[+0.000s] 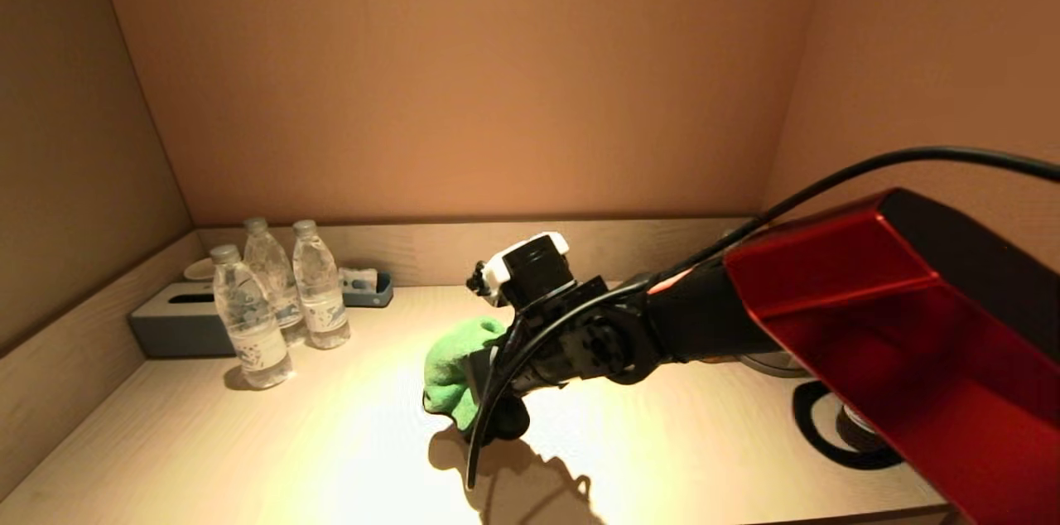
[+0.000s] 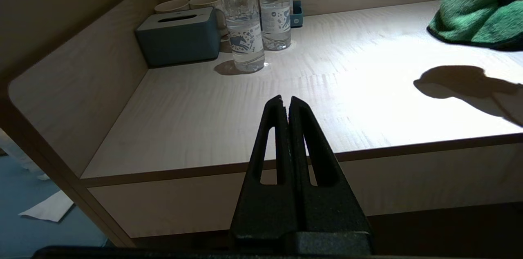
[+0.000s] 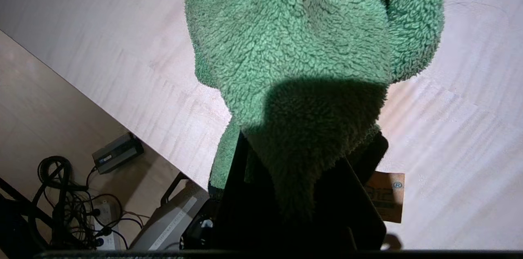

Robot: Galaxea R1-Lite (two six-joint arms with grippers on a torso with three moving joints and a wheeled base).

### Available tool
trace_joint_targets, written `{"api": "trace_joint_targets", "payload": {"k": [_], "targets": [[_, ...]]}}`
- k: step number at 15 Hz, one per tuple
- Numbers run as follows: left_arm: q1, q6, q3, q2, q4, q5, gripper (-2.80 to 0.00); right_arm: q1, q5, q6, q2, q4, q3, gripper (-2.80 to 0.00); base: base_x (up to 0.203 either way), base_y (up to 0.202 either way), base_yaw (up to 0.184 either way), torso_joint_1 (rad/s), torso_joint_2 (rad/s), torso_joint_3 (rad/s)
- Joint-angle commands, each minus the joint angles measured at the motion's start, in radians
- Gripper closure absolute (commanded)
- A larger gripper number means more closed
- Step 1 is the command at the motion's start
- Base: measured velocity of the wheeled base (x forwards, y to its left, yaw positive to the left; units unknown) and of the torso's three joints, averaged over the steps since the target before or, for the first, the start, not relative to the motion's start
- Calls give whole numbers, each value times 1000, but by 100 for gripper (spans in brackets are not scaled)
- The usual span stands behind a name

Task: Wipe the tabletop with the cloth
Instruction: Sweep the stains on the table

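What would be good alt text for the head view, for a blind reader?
The right end effector holds a fluffy green cloth over the pale wooden tabletop. Three clear plastic water bottles and a grey tissue box stand at the back left.

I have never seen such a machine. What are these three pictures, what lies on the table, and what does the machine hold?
This is a robot with two arms; each ends in a pincer. One picture comes from a camera on its head, the other two from cameras on its wrists. The right pincer is shut on a green cloth over the middle of the tabletop. The left pincer is shut and empty, at the table's front edge, seen only by its own wrist camera. At the back left stand three water bottles, a grey tissue box and two cups.
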Motion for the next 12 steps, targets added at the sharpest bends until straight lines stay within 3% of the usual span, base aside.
{"api": "trace_joint_targets", "payload": {"k": [1, 9, 12], "targets": [[0, 1, 0, 1, 0, 0, 0, 11, 1, 1, 91, -1, -34, 0, 0, 0, 0, 0, 0, 0], [0, 1, 0, 1, 0, 0, 0, -2, 0, -9, 155, -11, -46, 0, 0, 0, 0, 0, 0, 0], [-1, 1, 0, 1, 0, 0, 0, -54, 0, -16, 186, -4, -42, 0, 0, 0, 0, 0, 0, 0]]}}
